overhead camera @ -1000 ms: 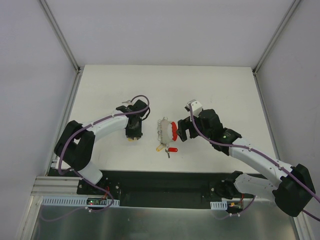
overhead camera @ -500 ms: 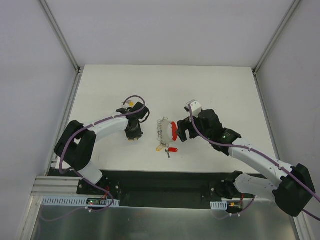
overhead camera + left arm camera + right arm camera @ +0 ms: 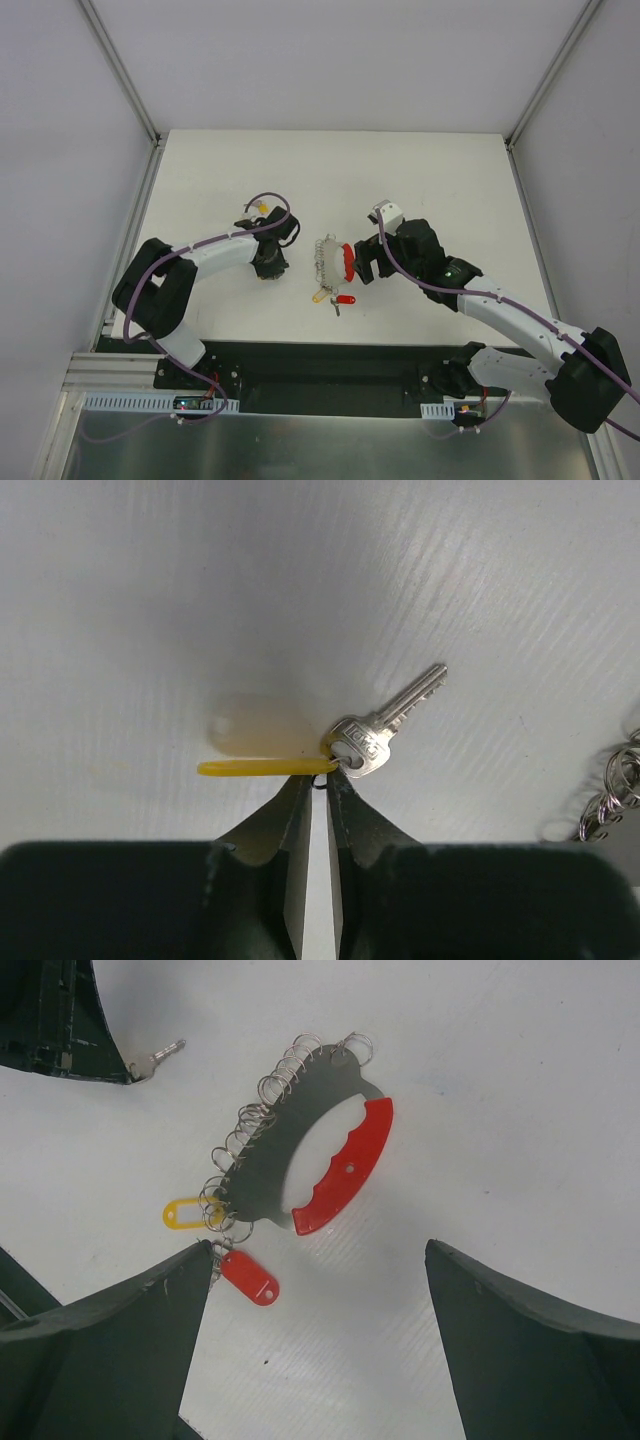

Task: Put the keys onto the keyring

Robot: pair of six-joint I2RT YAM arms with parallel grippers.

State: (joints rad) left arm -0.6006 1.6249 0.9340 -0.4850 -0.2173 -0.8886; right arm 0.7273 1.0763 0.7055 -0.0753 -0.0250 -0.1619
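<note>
Left gripper [image 3: 318,778]: clenched on silver metal key with yellow plastic tag [image 3: 385,728], mid-frame, white surface [image 3: 150,600] around, silver rings at right edge. Right gripper [image 3: 315,1260]: released, spread wide, red-handled grey keyring [image 3: 345,1165] at centre frame. Key stamp illegible.

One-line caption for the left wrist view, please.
Left tool pinches the silver metal key with flat yellow plastic tag over the white table.
</note>
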